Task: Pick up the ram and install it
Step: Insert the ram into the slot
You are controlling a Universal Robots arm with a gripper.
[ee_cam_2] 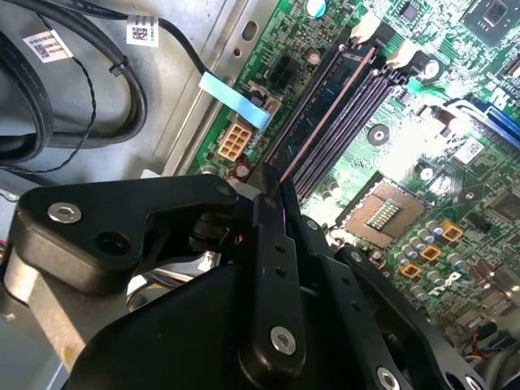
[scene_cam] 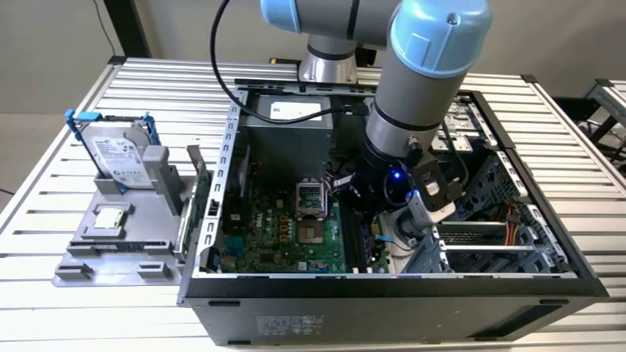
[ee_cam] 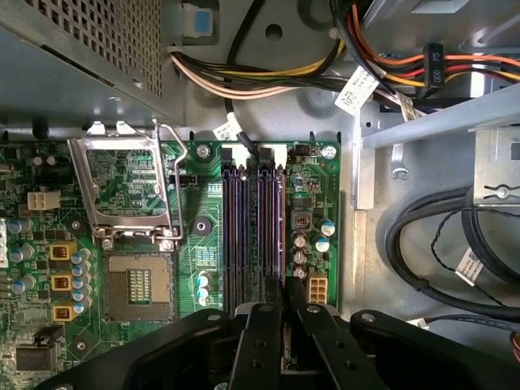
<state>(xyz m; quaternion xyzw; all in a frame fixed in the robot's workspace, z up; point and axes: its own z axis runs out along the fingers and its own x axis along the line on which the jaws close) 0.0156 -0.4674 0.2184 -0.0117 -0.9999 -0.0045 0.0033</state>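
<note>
Inside the open black computer case, at about three o'clock from the green motherboard in the exterior view, your arm's gripper reaches down. Both wrist views show its black fingers pinching the thin blue ram stick edge-on, seated along the black memory slots.

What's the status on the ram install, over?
Gripper down inside the case, shut on the ram. Ram edge-on over the black slots, lined up along them; seating can't be told. Nothing blocking the slots.
</note>
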